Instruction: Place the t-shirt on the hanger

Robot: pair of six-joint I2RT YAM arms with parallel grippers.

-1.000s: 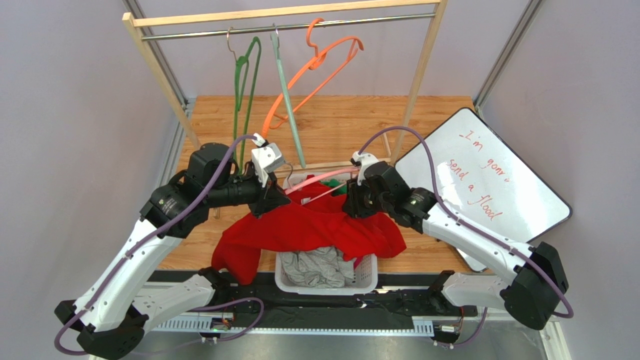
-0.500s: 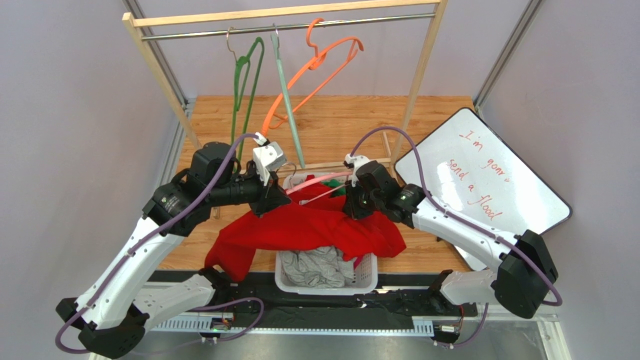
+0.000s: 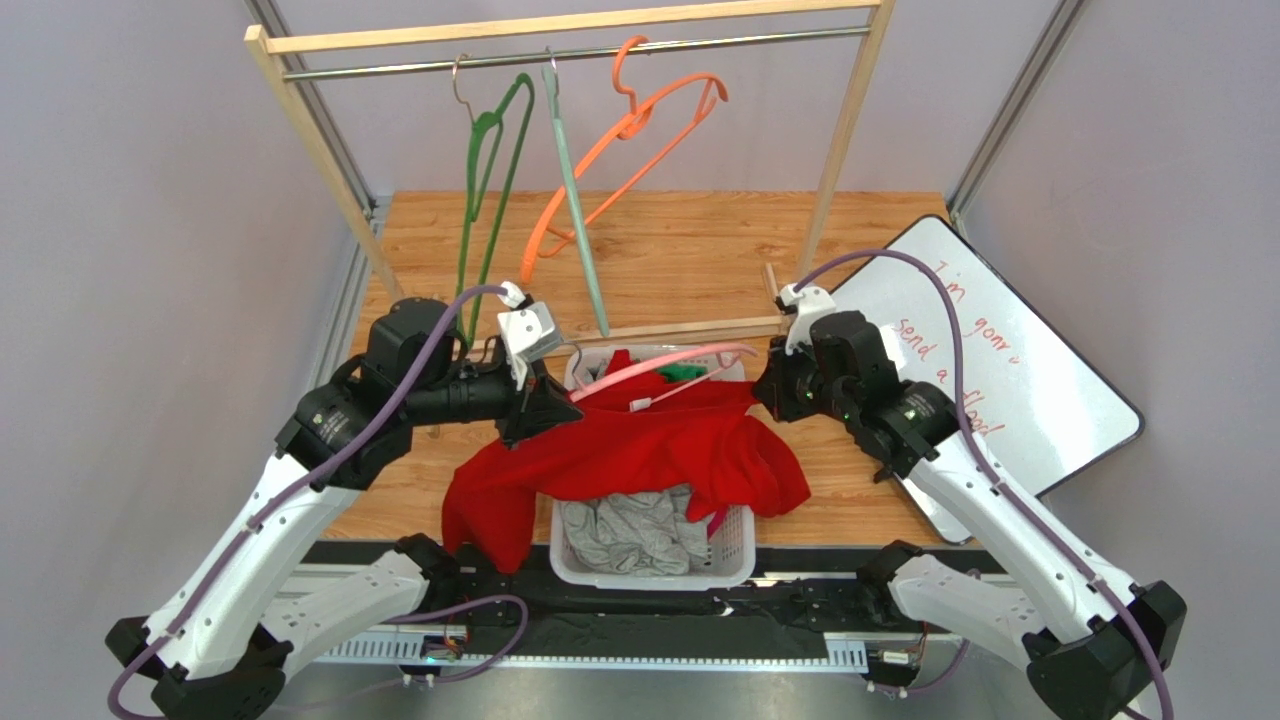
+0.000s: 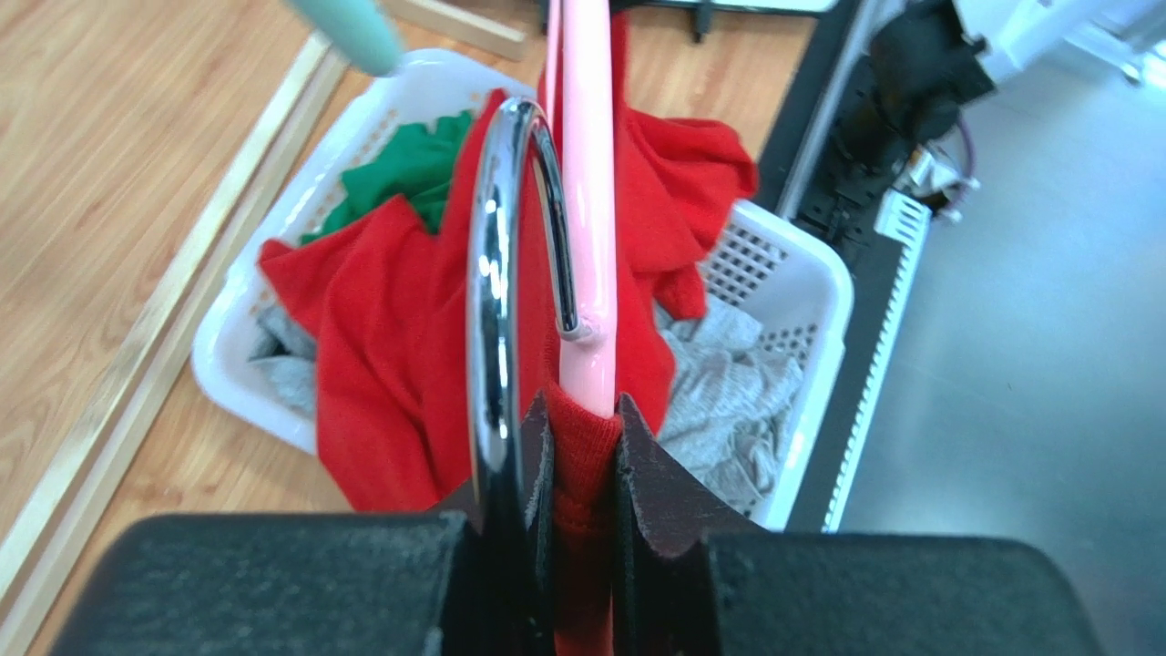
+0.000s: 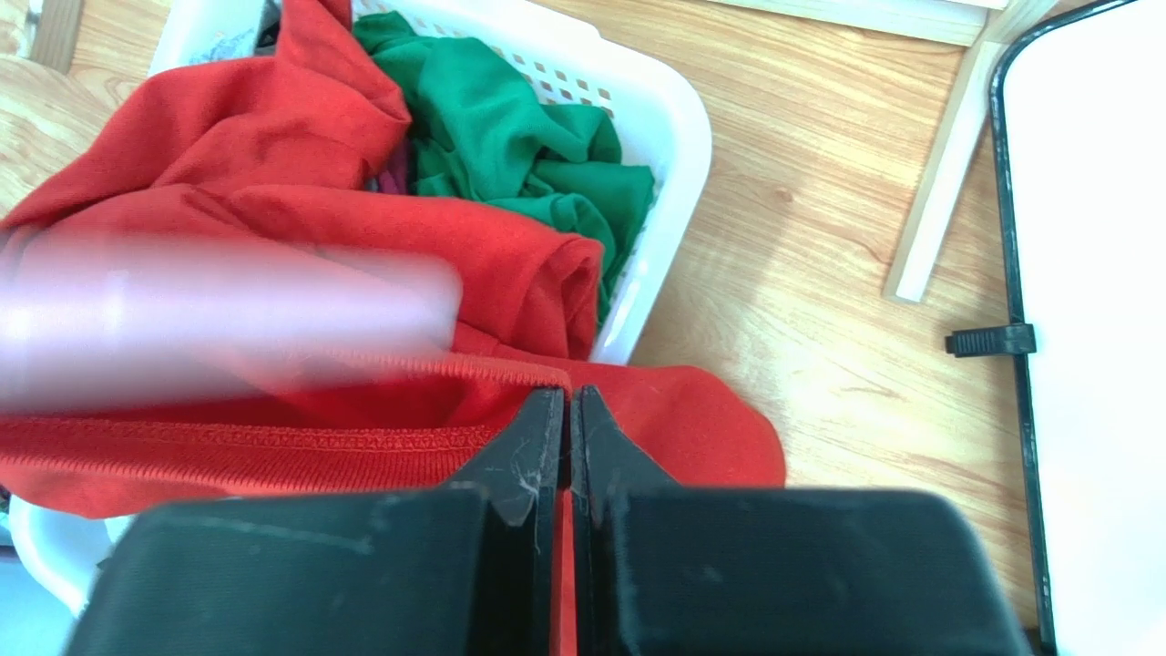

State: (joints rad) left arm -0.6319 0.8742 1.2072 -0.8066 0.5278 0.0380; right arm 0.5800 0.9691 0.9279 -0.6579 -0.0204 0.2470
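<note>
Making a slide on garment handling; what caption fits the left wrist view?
Left gripper clamps the pink hanger neck and red t-shirt cloth above a white laundry basket.

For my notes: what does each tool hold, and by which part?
Left tool: the hanger near its hook, with t-shirt cloth. Right tool: the t-shirt's edge.

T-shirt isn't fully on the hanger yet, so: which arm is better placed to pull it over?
Likely right: the right gripper is shut on the t-shirt beside the hanger; the left gripper clamps that hanger at its hook.
</note>
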